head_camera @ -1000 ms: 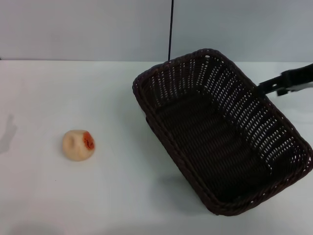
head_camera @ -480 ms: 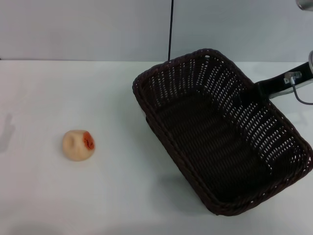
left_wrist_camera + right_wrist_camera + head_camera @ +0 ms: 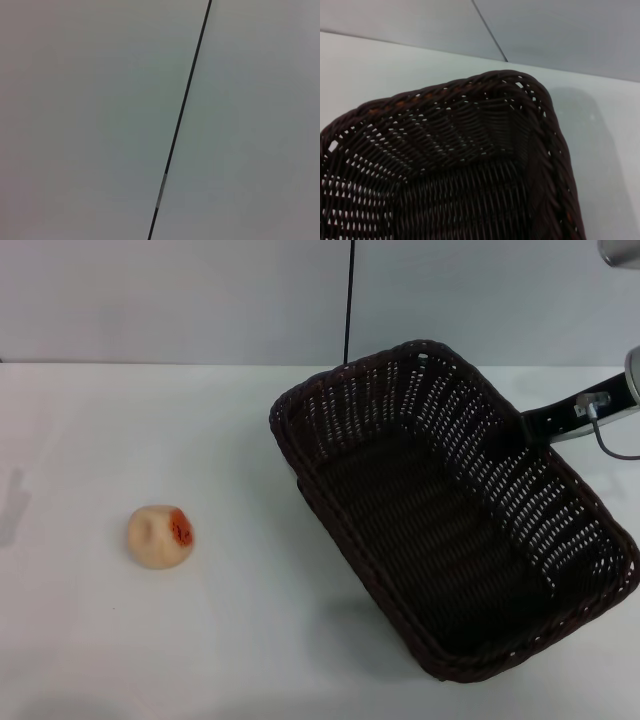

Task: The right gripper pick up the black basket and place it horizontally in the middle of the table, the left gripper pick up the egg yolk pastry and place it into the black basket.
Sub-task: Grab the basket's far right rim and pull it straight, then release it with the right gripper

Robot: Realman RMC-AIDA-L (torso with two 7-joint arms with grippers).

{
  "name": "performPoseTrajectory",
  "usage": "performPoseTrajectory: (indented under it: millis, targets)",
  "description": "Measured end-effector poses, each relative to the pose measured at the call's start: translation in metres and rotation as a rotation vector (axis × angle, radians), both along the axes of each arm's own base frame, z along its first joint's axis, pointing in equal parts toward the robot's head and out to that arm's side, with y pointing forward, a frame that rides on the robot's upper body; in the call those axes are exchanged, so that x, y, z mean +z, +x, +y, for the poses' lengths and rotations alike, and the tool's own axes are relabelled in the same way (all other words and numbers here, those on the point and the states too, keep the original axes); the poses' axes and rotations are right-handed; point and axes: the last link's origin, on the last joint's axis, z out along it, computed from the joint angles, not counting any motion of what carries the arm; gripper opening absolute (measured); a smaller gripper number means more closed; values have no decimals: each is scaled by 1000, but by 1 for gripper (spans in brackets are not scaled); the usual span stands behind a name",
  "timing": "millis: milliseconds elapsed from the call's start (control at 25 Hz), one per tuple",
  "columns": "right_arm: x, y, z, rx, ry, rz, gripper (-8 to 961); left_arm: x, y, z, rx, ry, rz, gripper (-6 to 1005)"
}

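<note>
The black basket (image 3: 440, 530) sits at the right of the white table (image 3: 120, 420), turned diagonally, with a shadow under its near side. My right gripper (image 3: 522, 430) reaches in from the right and is closing on the rim of the basket's far-right long wall. The right wrist view shows the basket's corner and rolled rim (image 3: 470, 130) from close up. The egg yolk pastry (image 3: 160, 536) lies alone at the left of the table, its orange-red spot facing right. My left gripper is out of view; its wrist view shows only the wall.
A grey wall stands behind the table with a thin black vertical line (image 3: 349, 300) on it, which also shows in the left wrist view (image 3: 182, 115). White tabletop lies between the pastry and the basket.
The right arm has turned at the basket's rim, and its white part has come into view. The basket has shifted slightly to the left. The pastry has not moved.
</note>
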Motion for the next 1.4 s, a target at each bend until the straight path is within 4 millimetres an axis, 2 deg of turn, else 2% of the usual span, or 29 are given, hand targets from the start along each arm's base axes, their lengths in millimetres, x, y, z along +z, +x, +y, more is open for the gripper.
performPoseTrajectory:
  millis: [160,280,560,720,800,1000,1080,1200,1400]
  targets:
    - [1,1,-1,15,0,-4,241,0,1,-2,-7,6,-2,779]
    - [9,-1,1,72,8,-20,149,0,1,-3,-9,8,-3,777]
    - [26,-13,12,279,-71,-82,140,0,2,-14,-20,11,-3,773]
    - [28,-30,16,494,-149,-82,141,-1,3,-18,-25,12,-6,770]
    - [27,-38,17,589,-187,-88,142,-8,8,-27,-59,-23,-12,769]
    - [21,-59,20,831,-297,-134,143,-10,9,-29,-68,-36,-11,765]
    - [20,-67,23,909,-330,-177,144,-17,13,-42,-102,-77,-11,764]
    - [17,-77,29,1000,-345,-223,145,-19,14,-52,-104,-80,-21,762]
    - [-4,-91,28,1150,-361,-240,146,-23,17,-63,-106,-83,-39,759]
